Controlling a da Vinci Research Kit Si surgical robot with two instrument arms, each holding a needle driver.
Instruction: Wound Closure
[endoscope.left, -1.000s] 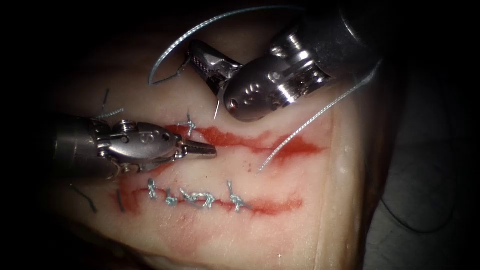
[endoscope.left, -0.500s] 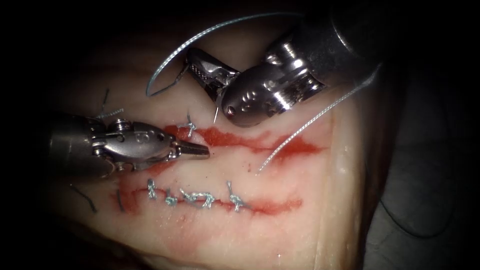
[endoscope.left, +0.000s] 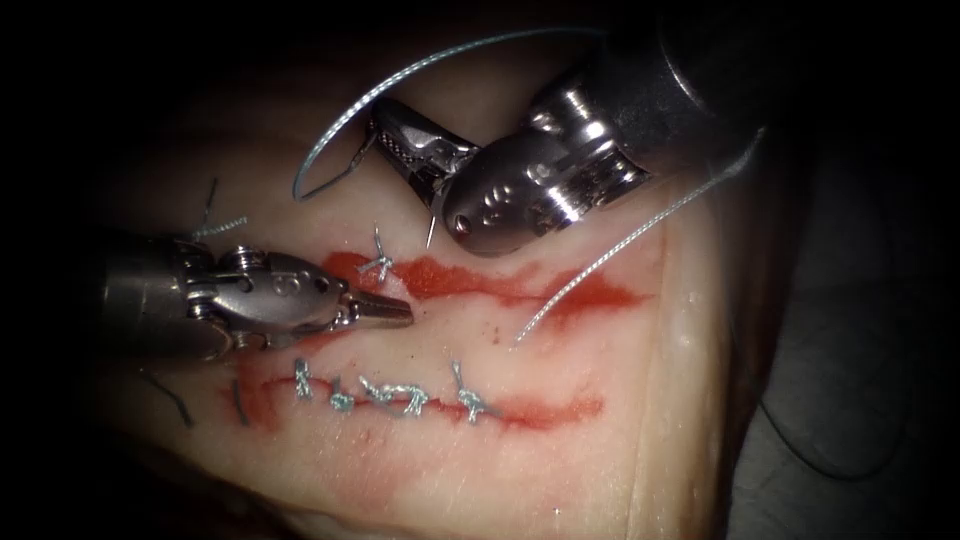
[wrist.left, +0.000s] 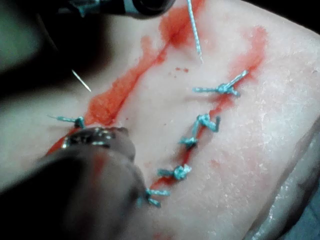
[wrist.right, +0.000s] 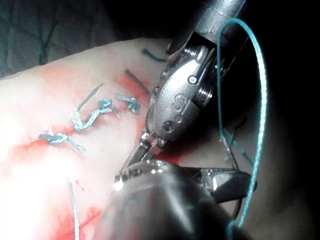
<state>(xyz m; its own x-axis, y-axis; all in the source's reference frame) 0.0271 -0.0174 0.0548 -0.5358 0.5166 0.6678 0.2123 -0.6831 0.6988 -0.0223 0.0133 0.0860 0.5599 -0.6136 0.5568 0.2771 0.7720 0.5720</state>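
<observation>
Upper centre of the endoscope view: right tool (endoscope.left: 400, 135), clamped shut on the needle (endoscope.left: 431, 228) somewhere along its curve, exact spot hard to tell. Fine tip of the needle pointing down below the jaws, clear of the tissue (endoscope.left: 600, 470), hanging above the left part of the upper cut (endoscope.left: 480, 280). From the needle's other end, thread (endoscope.left: 420, 68) curling left in a small hook, then arching up and across to the upper right. Further down at right, thread slanting to a loose end on the tissue between the two cuts.

Left centre: left tool (endoscope.left: 395, 310), jaws closed together on nothing, tip at the left end of the upper cut, just below the single stitch (endoscope.left: 378, 262) there. Red fluid (endoscope.left: 590, 295) along that cut, widest at its right end.

Lower centre: lower cut (endoscope.left: 560, 410), drawn together under a row of stitches (endoscope.left: 395, 395)
</observation>
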